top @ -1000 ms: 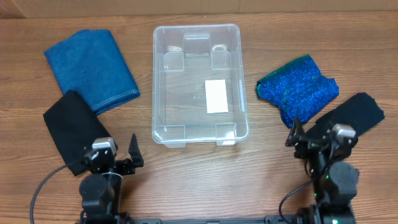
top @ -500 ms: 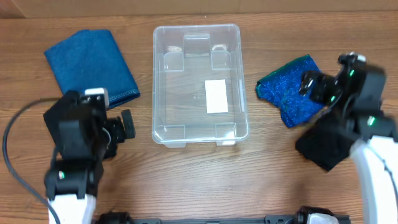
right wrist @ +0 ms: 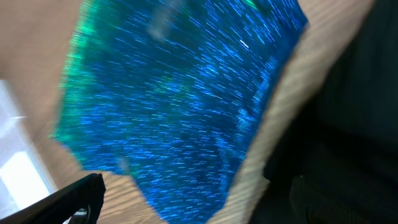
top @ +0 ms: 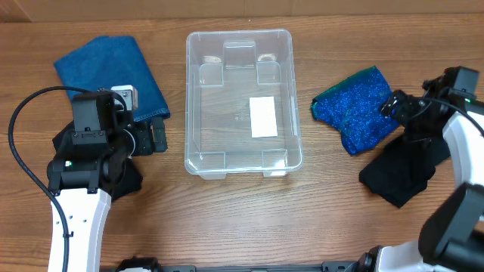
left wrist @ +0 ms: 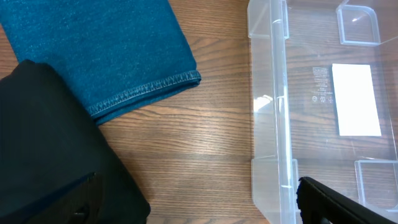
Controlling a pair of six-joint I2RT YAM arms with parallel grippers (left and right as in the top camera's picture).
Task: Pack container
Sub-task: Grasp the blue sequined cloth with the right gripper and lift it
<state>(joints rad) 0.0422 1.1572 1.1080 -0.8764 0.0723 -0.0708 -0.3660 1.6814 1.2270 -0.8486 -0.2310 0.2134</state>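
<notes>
The clear container (top: 239,34) stands empty in the middle of the table, with a white label (top: 263,117) on its bottom. Its left wall (left wrist: 277,124) and label (left wrist: 356,99) show in the left wrist view. My left gripper (top: 151,138) is open and empty, over bare wood between a black cloth (left wrist: 50,143) and the container. My right gripper (top: 397,109) is open and empty at the right edge of a sparkly blue cloth (top: 354,109), its fingers straddling that cloth (right wrist: 186,93) and a second black cloth (right wrist: 348,124).
A blue denim cloth (top: 110,75) lies at the far left, and its hem shows in the left wrist view (left wrist: 99,50). The left black cloth (top: 128,181) lies partly under my left arm. The right black cloth (top: 404,170) lies in front of the sparkly one.
Both arms left the table's front edge and reached forward. The left gripper came beside the container's left wall. The right gripper came to the sparkly cloth's right edge.
</notes>
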